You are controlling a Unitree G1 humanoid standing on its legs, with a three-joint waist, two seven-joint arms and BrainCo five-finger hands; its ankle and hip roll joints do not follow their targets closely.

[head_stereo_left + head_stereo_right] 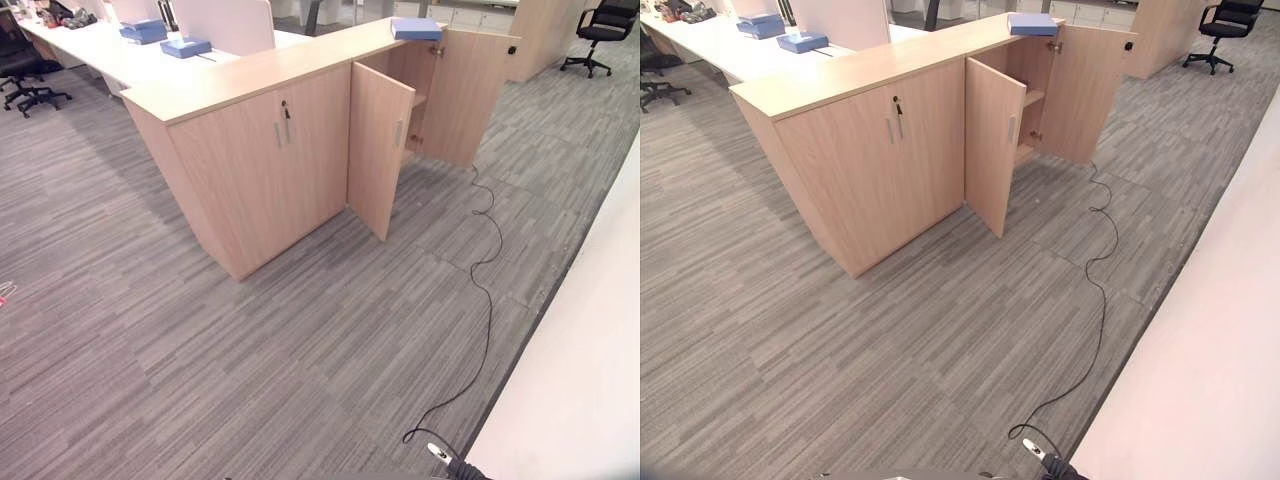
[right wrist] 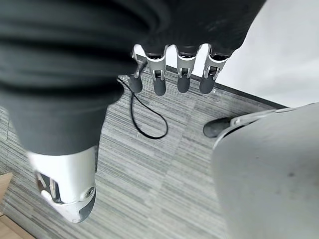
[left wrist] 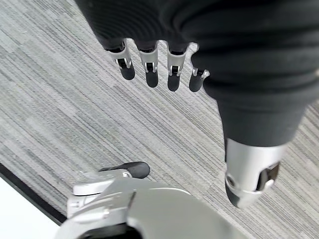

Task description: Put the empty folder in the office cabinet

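My left hand [image 3: 159,64] hangs at my side with its fingers relaxed and slightly spread, holding nothing, carpet beneath it. My right hand [image 2: 174,74] is the same: fingers loose and apart, empty, over the grey carpet.

The folder [image 1: 417,29] I take to be mine lies flat on top of the office cabinet [image 1: 250,150], at the upper right of the left eye view, just above the opened compartment. Both doors there stand out: the near door [image 1: 380,145] swings towards me, the far door [image 1: 470,90] beyond it. A shelf [image 1: 1033,97] shows inside.

The risks, as I judge them: I am well apart from the cabinet, so I must walk in, and the near door juts into my path; an arm could strike it. More blue folders [image 1: 165,38] sit on the desk [image 1: 90,45] at upper left, and I cannot tell which is empty, so I might take the wrong one. The folder lies flat; a poor pinch could slide it off the far edge.
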